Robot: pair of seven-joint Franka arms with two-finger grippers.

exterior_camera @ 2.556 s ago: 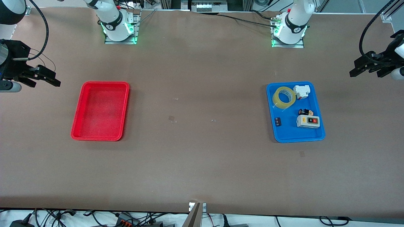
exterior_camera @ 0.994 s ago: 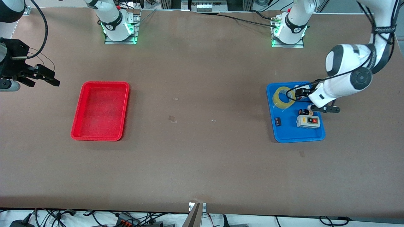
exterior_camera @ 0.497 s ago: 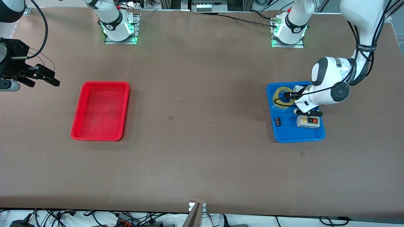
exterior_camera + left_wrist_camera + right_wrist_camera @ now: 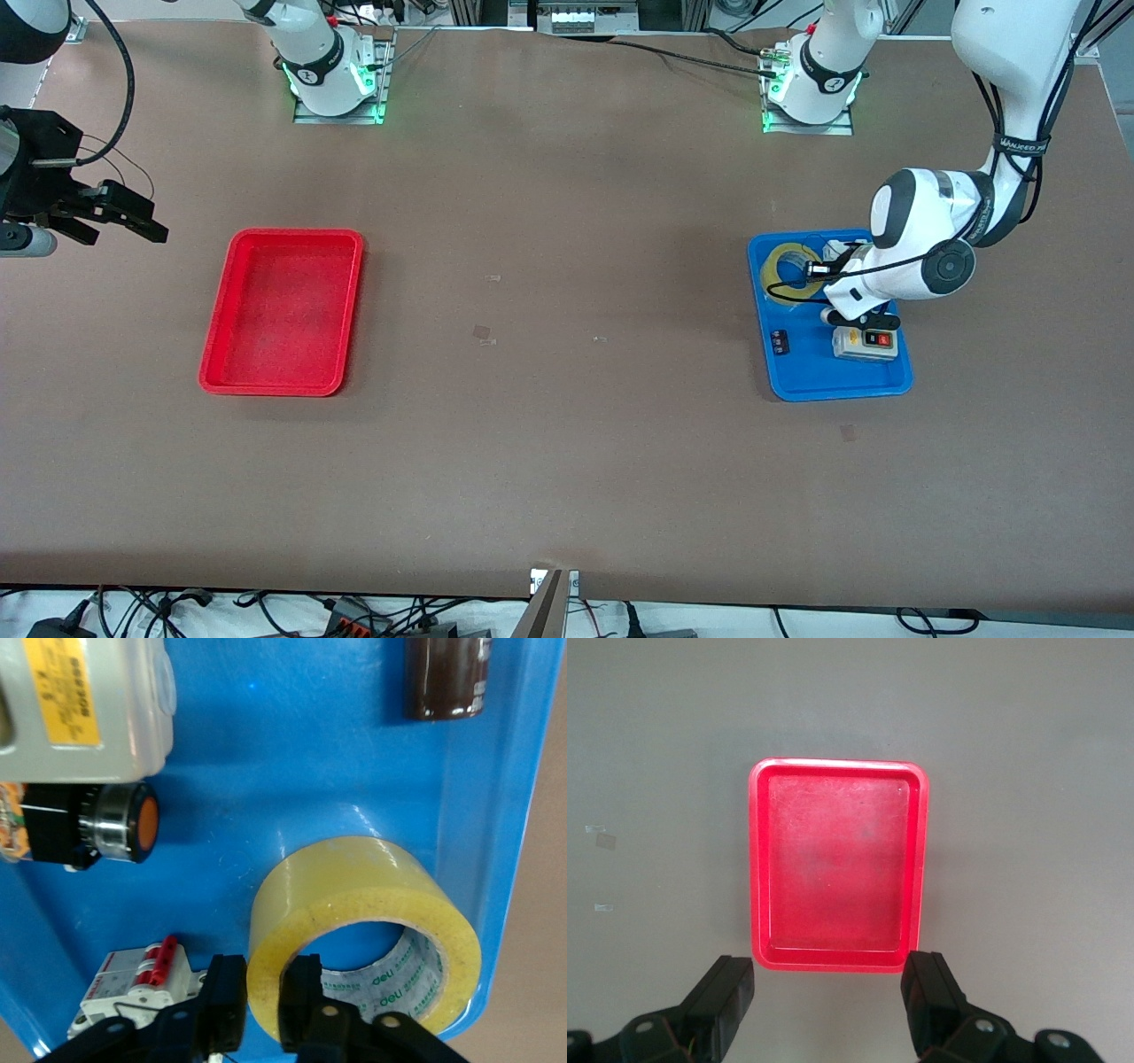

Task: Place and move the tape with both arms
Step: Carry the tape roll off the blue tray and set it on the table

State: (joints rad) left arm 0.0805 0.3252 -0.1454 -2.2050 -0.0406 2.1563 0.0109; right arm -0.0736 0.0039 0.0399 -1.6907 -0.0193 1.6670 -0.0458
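The tape (image 4: 772, 276), a yellowish ring, lies flat in the blue tray (image 4: 806, 377), in the part nearest the left arm's base. My left gripper (image 4: 819, 268) is down in the tray at the tape. In the left wrist view the tape (image 4: 354, 877) has its wall between my left gripper's (image 4: 263, 988) two fingers, one inside the core and one outside, and they are closing on it. My right gripper (image 4: 151, 221) waits open and empty in the air off the red tray's (image 4: 282, 390) side, at the right arm's end of the table.
The blue tray (image 4: 266, 726) also holds a white-grey switch box (image 4: 866, 343), a white breaker with a red lever (image 4: 133, 979) beside the tape, a black cylinder with an orange end (image 4: 97, 824) and a small dark part (image 4: 780, 341). The red tray (image 4: 755, 868) is empty.
The left arm has swung in from the table's end and come down into the blue tray, setting its fingers around the tape's wall. The right arm has not moved.
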